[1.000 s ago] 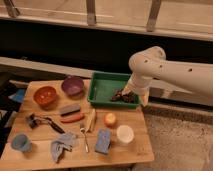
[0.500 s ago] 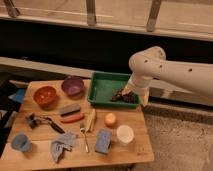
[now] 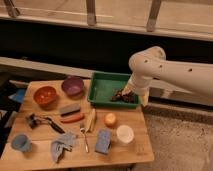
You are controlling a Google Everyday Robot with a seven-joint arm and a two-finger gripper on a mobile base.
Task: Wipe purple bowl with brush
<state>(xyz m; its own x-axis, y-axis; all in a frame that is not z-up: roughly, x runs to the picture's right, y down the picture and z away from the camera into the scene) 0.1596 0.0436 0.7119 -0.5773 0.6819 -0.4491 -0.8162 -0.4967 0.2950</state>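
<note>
The purple bowl (image 3: 73, 85) sits at the back of the wooden table (image 3: 135, 150), just right of an orange-red bowl (image 3: 45, 95). The black brush (image 3: 42, 121) lies flat near the table's left side, its bulky head to the left and its thin handle pointing right. My gripper (image 3: 123, 95) hangs at the end of the white arm (image 3: 165, 72) over the right part of a green tray (image 3: 102, 86), far to the right of both bowl and brush. It looks open, with nothing held.
A grey block (image 3: 70, 108), a red-orange piece (image 3: 74, 118), a yellow item (image 3: 91, 120), a fork (image 3: 84, 138), an orange ball (image 3: 110, 119), a white cup (image 3: 124, 134), a blue sponge (image 3: 103, 141), a grey cloth (image 3: 62, 146) and a blue cup (image 3: 20, 142) crowd the table.
</note>
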